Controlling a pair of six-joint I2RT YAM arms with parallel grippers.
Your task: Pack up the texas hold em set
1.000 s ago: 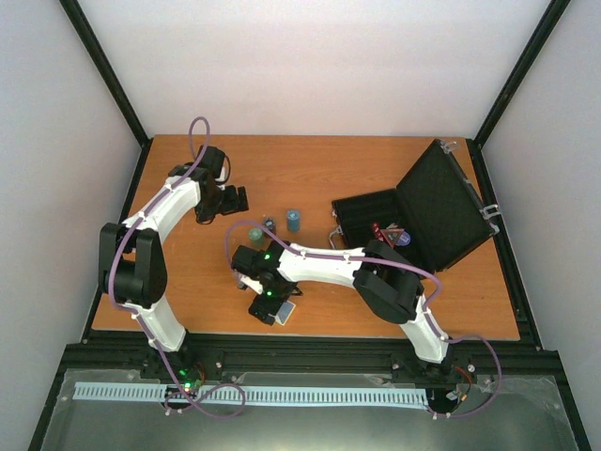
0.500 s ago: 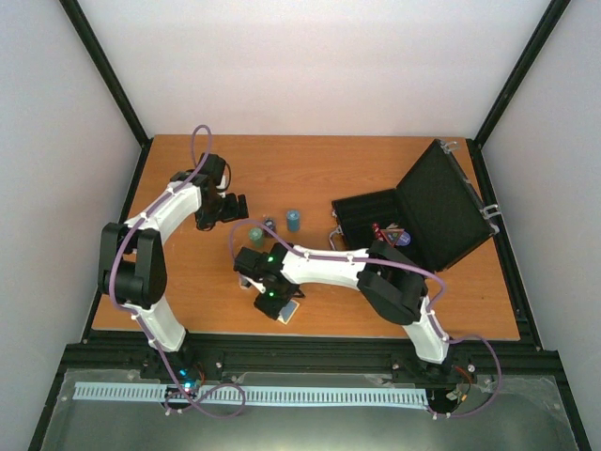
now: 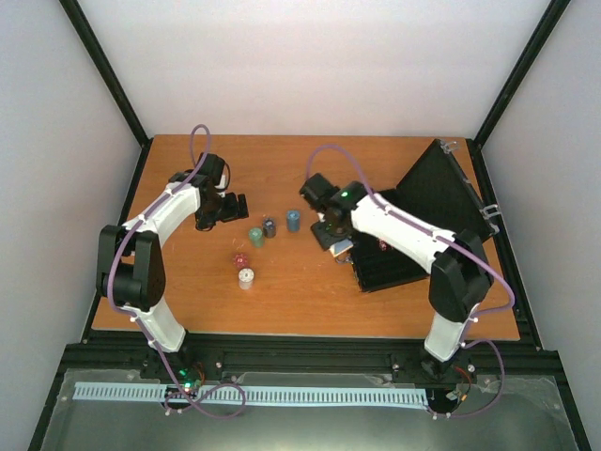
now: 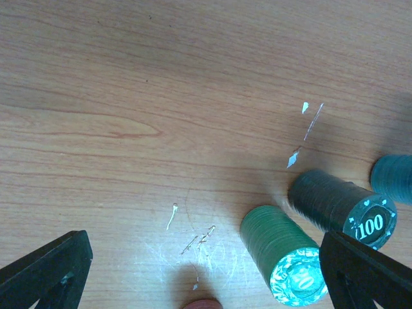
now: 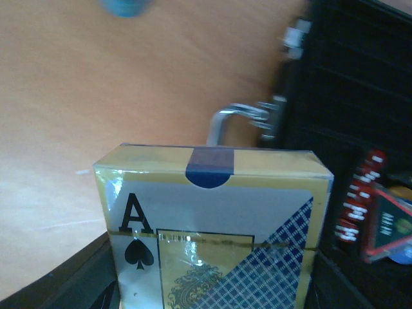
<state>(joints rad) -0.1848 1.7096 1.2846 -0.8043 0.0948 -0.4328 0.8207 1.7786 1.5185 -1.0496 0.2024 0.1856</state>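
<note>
The black case lies open at the right, its lid tilted up. My right gripper is shut on the card deck, a gold and blue box with an ace of spades, just left of the case's metal handle. Red dice lie inside the case. Green, dark and blue chip stacks stand mid-table. My left gripper is open beside them, with the green stack near its right finger. The purple disc shows in part inside the case.
A white chip stack and a red chip stack sit nearer the front, left of centre. Black frame rails run along the table's edges. The dark stack and blue stack stand close behind the green one.
My right arm has carried the card deck from the table's front centre up and right to the case's edge. The white stack and red chip stack it covered now show. The left arm stays put.
</note>
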